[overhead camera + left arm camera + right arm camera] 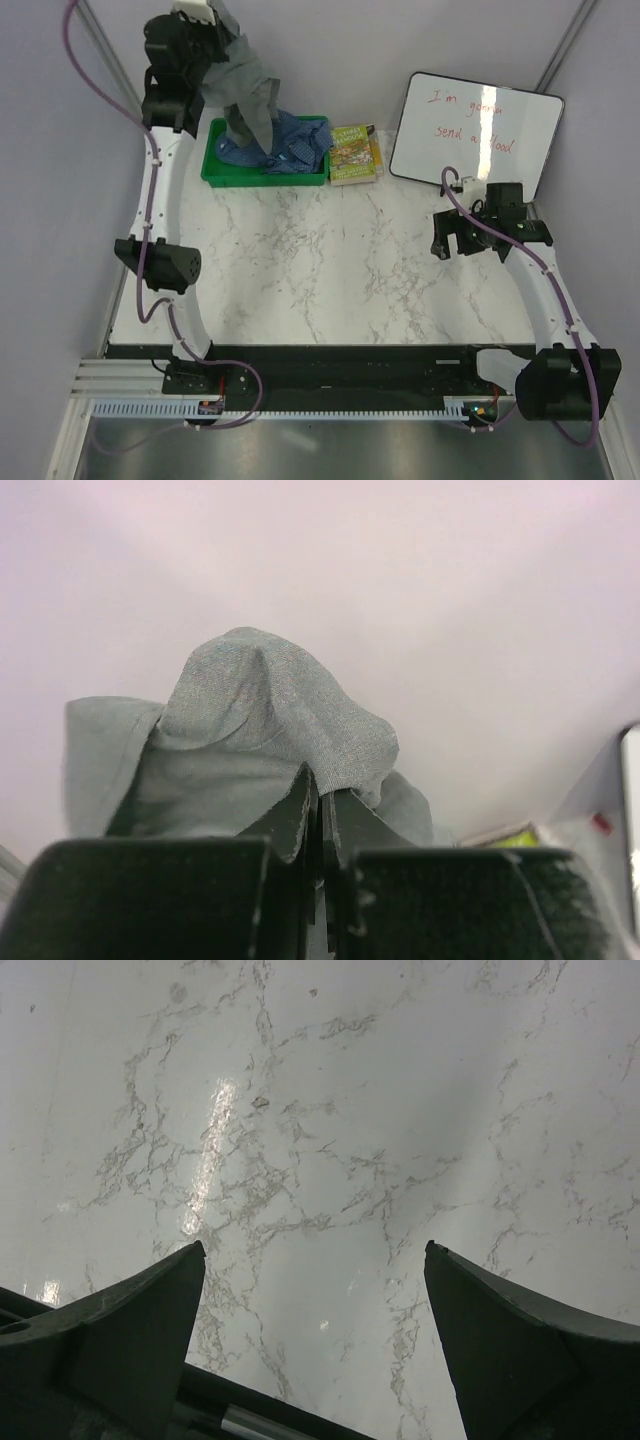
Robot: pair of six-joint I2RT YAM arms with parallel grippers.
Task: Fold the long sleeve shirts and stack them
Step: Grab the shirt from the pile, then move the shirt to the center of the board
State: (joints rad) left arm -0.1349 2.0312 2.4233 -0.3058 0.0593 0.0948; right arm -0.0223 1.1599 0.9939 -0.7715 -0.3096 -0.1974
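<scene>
The grey long sleeve shirt (243,88) hangs from my left gripper (205,22), which is raised high at the back left and shut on the cloth. Its lower end still reaches into the green bin (217,170). In the left wrist view the grey shirt (262,720) bunches over the closed gripper (325,795). The blue checked shirt (297,145) lies crumpled in the bin. My right gripper (450,240) is open and empty above the marble table at the right; the right wrist view shows its gripper (312,1260) spread over bare marble.
A small book (353,153) lies right of the bin. A whiteboard (476,130) with red writing leans at the back right. Grey walls close in the back and sides.
</scene>
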